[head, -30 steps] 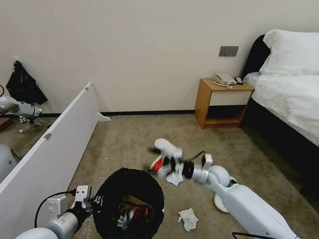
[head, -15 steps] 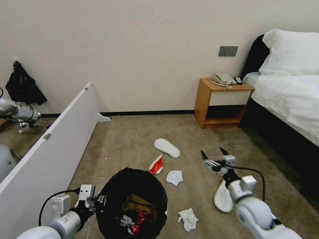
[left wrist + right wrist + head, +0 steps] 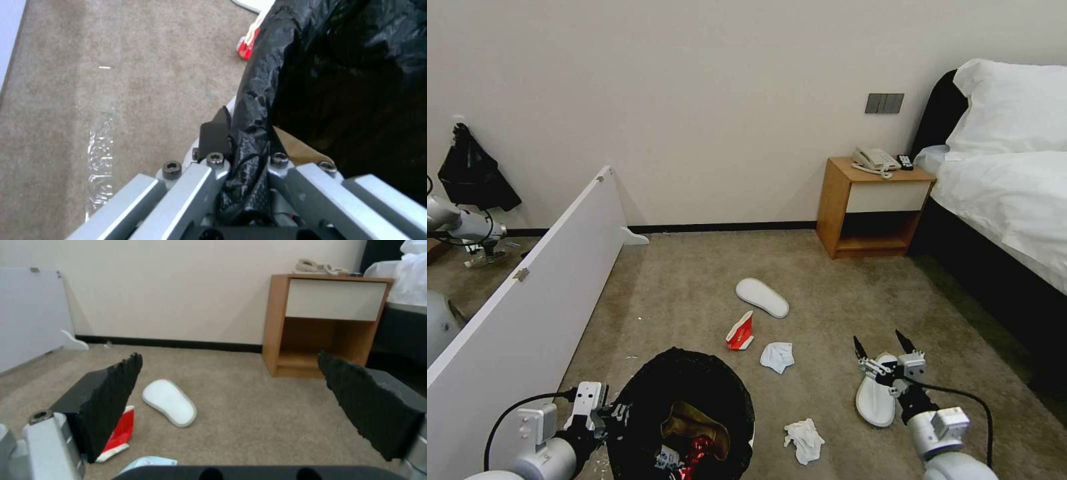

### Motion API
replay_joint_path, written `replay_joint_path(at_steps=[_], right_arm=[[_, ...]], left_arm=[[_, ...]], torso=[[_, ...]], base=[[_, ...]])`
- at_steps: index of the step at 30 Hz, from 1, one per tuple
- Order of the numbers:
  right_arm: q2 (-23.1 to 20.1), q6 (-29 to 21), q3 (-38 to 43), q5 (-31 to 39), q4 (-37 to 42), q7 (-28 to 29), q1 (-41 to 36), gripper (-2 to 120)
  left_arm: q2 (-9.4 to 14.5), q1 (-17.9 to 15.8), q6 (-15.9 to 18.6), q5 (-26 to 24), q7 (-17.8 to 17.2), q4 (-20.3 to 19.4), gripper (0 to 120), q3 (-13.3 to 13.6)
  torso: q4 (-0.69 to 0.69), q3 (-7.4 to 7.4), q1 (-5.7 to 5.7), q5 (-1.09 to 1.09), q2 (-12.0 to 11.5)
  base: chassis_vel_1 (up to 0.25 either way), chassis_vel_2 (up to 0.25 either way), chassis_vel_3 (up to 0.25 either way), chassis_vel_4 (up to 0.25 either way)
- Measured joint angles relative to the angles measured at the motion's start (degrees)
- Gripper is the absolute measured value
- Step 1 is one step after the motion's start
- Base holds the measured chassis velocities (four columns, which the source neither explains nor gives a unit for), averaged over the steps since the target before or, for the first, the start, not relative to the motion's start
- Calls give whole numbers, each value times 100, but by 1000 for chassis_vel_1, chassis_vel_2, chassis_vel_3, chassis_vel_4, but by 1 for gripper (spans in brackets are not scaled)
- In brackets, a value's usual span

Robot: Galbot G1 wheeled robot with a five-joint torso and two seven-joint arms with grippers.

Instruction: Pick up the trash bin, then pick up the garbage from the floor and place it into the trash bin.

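**Bin held on my left, right claw spread over a slipper**

On my left, the left gripper (image 3: 606,415) is clamped on the rim of the trash bin (image 3: 684,413), pinching the black liner. Inside I see a brown paper bag (image 3: 694,427) and a red wrapper (image 3: 694,453). Moving right, a red-and-white carton (image 3: 740,332), a tissue (image 3: 777,356) and a crumpled tissue (image 3: 804,440) lie on the carpet (image 3: 694,287), with a slipper (image 3: 762,297) farther off. The right gripper (image 3: 882,350) hangs over a second slipper (image 3: 875,401), fingers spread wide, empty.

White-grey arms, black serrated fingers (image 3: 111,400), black cables, hex screws
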Motion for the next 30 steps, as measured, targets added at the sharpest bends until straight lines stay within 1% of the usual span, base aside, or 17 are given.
replay_joint_path(at_steps=[5, 6, 9, 11, 12, 14, 15, 18, 21, 23, 24, 25, 26, 27, 28, 29, 30], right_arm=[[13, -49, -38, -241, 16, 127, -13, 100], [-76, -61, -50, -325, 2, 122, 13, 100], [-157, -90, -107, -306, -17, 144, 64, 100], [-216, -232, -275, -209, -24, 325, 171, 100], [-216, -232, -275, -209, -24, 325, 171, 100], [-99, -302, -477, -369, -200, 432, 374, 100], [-99, -302, -477, -369, -200, 432, 374, 100], [10, -379, -557, -657, -319, 427, 474, 100], [-6, -499, -575, -680, -281, 436, 471, 100], [-127, -899, -631, -584, -121, 522, 454, 100], [-127, -899, -631, -584, -121, 522, 454, 100], [-238, -1183, -656, -428, -30, 518, 456, 100], [-342, -1548, -630, -87, 6, 143, 515, 100], [-342, -1548, -630, -87, 6, 143, 515, 100], [-384, -1692, -620, 80, -9, -25, 580, 100], [-449, -1869, -637, 293, -85, -110, 680, 100], [-449, -1869, -637, 293, -85, -110, 680, 100]], left_arm=[[-44, 111, -27, 9, 32, -8, 3, -75], [-104, 137, -37, 28, 39, -1, 3, -111], [-165, 155, -44, 45, 39, 0, 3, -137], [-249, 177, -44, 69, 32, -25, 3, -157], [-249, 177, -44, 69, 32, -25, 3, -157], [-262, 154, -44, 50, 12, -62, 3, -269], [-262, 154, -44, 50, 12, -62, 3, -269], [-275, 15, -44, -35, -5, -5, 3, -426], [-267, -29, -44, -47, 0, 31, 3, -453], [-272, -105, -44, -60, 13, 83, 3, -485], [-272, -105, -44, -60, 13, 83, 3, -485], [-295, -151, -47, -62, 19, 108, 3, -492], [-336, -208, -60, -59, 36, 140, 3, -484], [-336, -208, -60, -59, 36, 140, 3, -484], [-360, -242, -70, -42, 47, 167, 3, -456], [-381, -294, -78, 20, 60, 209, 3, -405], [-381, -294, -78, 20, 60, 209, 3, -405]], torso=[[0, 0, 0, 0, 0], [-3, 0, 0, 0, 0], [-2, 0, 0, -1, 0], [-1, 0, 0, 0, 0], [-1, 0, 0, 0, 0], [-1, 1, 0, 1, 0], [-1, 1, 0, 1, 0], [-1, 1, 0, 2, 0], [-1, 1, 0, 2, 0], [-2, 1, 0, 1, 0], [-2, 1, 0, 1, 0], [-2, 1, 0, -2, 0], [-3, 1, 0, 1, 0], [-3, 1, 0, 1, 0], [-2, 1, 0, 2, 0], [1, 1, 0, -2, 0], [1, 1, 0, -2, 0]], base=[[0, 0, 0, 0], [0, 0, 0, 0], [0, 0, 0, 0], [0, 0, 0, 0], [0, 0, 0, 0], [0, 0, 0, 0], [0, 0, 0, 0], [0, 0, 0, 0], [0, 0, 0, 0], [0, 0, 0, 0], [0, 0, 0, 0], [0, 0, 0, 0], [0, 0, 0, 0], [0, 0, 0, 0], [0, 0, 0, 0], [0, 0, 0, 0], [0, 0, 0, 0]])
